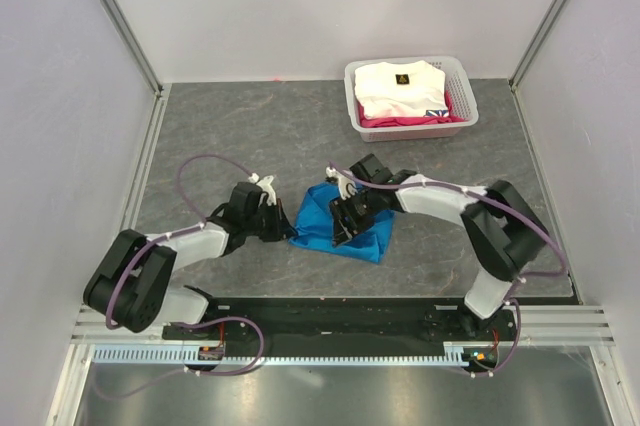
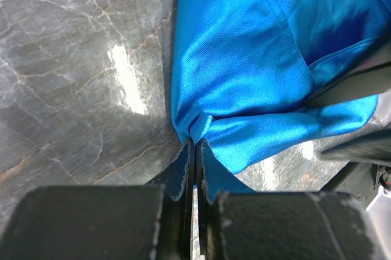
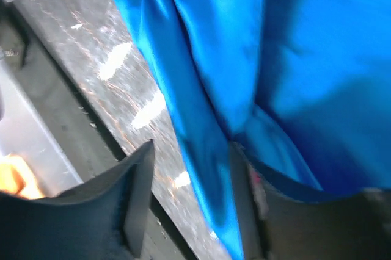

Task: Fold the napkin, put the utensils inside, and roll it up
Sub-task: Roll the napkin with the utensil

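the blue napkin lies bunched on the grey tabletop, near the middle and between the two arms. the left end effector is clamped on the napkin's left corner, while the right end effector sits over its right part with jaws apart, a fold of cloth lying below them. a white basket of folded clothes stands well apart at the far right.

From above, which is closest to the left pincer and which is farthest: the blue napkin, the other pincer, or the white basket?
1. napkin: pinched in the left pincer, just to its right.
2. right pincer: farther right, over the napkin.
3. basket: far at the back, on the right.
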Robot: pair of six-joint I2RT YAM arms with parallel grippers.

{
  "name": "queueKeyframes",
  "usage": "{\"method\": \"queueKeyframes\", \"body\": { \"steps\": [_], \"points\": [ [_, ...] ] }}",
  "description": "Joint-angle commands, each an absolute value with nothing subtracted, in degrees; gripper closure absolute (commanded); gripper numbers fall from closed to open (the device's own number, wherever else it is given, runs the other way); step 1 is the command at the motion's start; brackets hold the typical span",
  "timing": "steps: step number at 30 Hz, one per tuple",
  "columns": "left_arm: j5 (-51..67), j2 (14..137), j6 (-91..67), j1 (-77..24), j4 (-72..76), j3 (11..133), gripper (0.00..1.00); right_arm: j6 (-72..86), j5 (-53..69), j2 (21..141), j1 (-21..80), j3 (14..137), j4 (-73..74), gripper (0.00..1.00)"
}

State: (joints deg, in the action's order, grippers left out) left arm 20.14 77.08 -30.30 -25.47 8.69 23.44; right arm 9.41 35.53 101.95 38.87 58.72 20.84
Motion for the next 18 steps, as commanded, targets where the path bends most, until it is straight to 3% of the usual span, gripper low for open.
{"method": "queueKeyframes", "body": {
  "steps": [1,8,18],
  "points": [
    [20.65,79.63,-28.04,-25.31,2.82,27.42,0.98,8.79,17.97,91.6,40.43,55.99,26.36,0.35],
    [21.27,80.42,-28.47,-25.4,1.06,28.92,0.98,7.91,8.44,82.97,42.1,52.12,28.04,0.27],
    [21.71,80.51,-28.56,-25.31,0.62,29.27,0.98,6.24,3.96,88.59,46.75,52.65,28.48,0.26]
  ]
}}
